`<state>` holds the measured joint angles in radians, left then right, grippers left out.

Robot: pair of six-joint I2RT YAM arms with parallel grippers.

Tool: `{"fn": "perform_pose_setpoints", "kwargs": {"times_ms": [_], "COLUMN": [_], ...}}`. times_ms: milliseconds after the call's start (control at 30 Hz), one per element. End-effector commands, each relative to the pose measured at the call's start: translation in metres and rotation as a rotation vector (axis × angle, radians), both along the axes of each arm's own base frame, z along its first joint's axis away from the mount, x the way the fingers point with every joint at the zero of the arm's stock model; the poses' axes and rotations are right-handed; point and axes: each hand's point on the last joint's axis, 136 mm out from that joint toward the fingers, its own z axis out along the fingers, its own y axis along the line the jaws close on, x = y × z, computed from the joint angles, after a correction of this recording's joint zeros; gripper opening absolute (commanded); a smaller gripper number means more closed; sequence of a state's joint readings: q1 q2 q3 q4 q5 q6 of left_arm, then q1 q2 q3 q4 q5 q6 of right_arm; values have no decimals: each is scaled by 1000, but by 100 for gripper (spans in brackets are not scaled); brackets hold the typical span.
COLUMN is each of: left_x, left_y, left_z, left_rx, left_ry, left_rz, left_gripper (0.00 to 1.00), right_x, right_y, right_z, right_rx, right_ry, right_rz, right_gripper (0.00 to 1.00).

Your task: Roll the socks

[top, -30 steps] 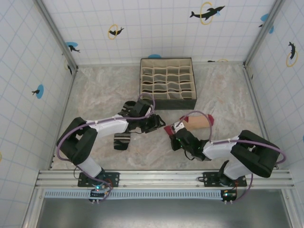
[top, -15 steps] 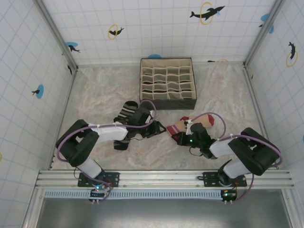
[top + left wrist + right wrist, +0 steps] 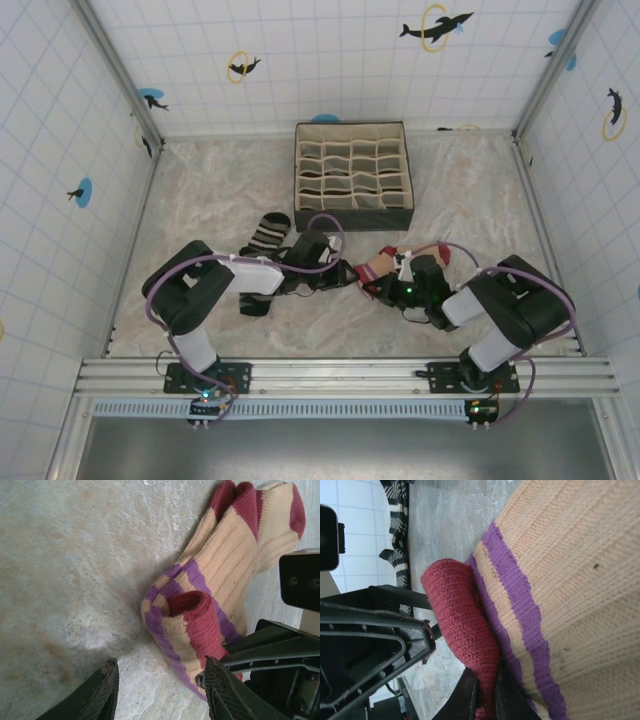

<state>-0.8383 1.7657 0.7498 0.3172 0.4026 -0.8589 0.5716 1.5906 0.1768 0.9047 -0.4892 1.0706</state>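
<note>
The peach sock has purple stripes and a dark red cuff and toe. It lies on the table between my two grippers. Its red cuff is folded back over the striped part. My right gripper is shut on that cuff. My left gripper is open just left of the fold, and its right finger touches the sock's striped edge. The black sock with grey-white stripes lies behind the left arm, also visible at the top left of the right wrist view.
A fabric organizer box with several small compartments stands at the back middle. Another dark striped piece lies under the left forearm. Tiled walls close in the table on three sides, with a metal rail along the near edge.
The right gripper has kept hold of the red cuff, with the peach sock folded over itself. The left gripper has moved right up to the fold, its jaws narrowing.
</note>
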Motion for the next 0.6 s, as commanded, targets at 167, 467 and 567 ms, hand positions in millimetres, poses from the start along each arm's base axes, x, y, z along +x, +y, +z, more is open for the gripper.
{"fn": "perform_pose_setpoints", "kwargs": {"times_ms": [167, 467, 567], "left_x": [5, 11, 16], "left_y": [-8, -5, -2], "left_z": [-26, -39, -37], "left_rx": [30, 86, 122], "left_ry": [5, 21, 16], "left_rz": [1, 41, 56], "left_gripper": [33, 10, 0], "right_x": [-16, -14, -12], "right_y": [-9, -11, -10], "right_z": [-14, -9, -7], "right_rx": [36, 79, 65], "right_ry": [128, 125, 104], "right_rz": [-34, -49, -41], "right_gripper": [0, 6, 23]}}
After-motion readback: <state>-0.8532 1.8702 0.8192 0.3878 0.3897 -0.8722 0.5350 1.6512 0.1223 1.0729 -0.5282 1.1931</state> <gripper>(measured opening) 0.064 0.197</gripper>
